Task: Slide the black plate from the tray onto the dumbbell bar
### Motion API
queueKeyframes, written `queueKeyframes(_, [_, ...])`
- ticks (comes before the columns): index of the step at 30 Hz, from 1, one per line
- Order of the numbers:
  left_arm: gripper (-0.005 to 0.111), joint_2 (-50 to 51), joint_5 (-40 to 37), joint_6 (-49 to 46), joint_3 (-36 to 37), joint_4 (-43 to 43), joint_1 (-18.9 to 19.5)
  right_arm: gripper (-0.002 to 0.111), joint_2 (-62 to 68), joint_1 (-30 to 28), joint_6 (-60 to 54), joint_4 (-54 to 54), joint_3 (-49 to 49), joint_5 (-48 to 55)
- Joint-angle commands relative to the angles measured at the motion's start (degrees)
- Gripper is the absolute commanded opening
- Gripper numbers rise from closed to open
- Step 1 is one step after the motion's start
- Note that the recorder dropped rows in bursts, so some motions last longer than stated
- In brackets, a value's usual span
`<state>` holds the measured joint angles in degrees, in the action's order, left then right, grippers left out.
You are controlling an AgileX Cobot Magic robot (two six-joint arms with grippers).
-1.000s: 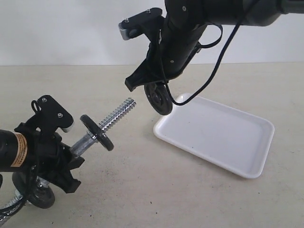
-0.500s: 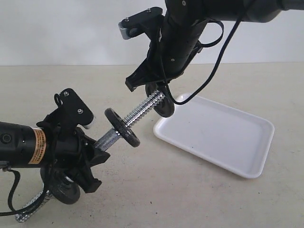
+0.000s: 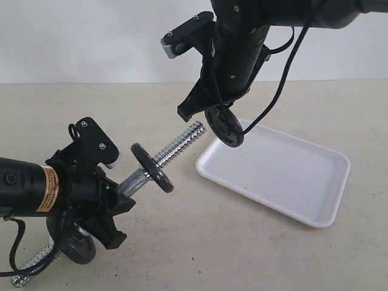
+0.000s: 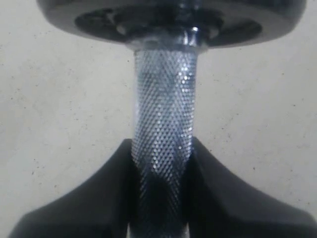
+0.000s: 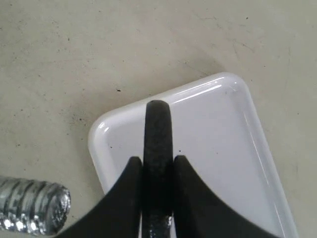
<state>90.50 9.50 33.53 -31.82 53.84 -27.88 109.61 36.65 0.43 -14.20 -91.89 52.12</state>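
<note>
Matte black plate [image 3: 225, 126] hangs edge-on, pinched in right hand [image 5: 157, 161]; left hand [image 4: 161, 148] clamps knurled dumbbell bar [image 3: 176, 145].

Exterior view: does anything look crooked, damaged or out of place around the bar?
Nothing is damaged or spilled. One thing is off: the black plate, clamped in the right gripper above the tray's corner, hangs beside the bar's threaded tip, so its hole is not lined up with it.

We see the table [image 3: 200, 254] from a bit above. Up close, our left wrist camera faces the dumbbell bar [image 4: 163, 129], our right the tray [image 5: 218, 139]; both show there too.
</note>
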Motion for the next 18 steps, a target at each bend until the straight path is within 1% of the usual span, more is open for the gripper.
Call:
queueKeyframes(1, [0.004,-0.96,13.12,-0.17,-2.20,-2.87,-0.10,0.000,-1.70,-0.11,0.17,-0.41,-0.88,-1.34])
queueKeyframes(7, [0.004,1.22,12.82,-3.62,-2.20,-7.04,-0.10,0.000,-1.70,-0.11,0.17,0.48,-0.88,-1.34])
queueKeyframes(14, [0.004,1.34,12.86,-3.74,-2.56,-7.02,-0.10,0.000,-1.70,-0.11,0.06,2.18,-0.88,-1.33])
queueKeyframes(18, [0.004,1.34,12.98,-3.74,-2.92,-7.02,-0.10,0.000,-1.70,-0.11,-1.10,5.34,-0.88,-1.63])
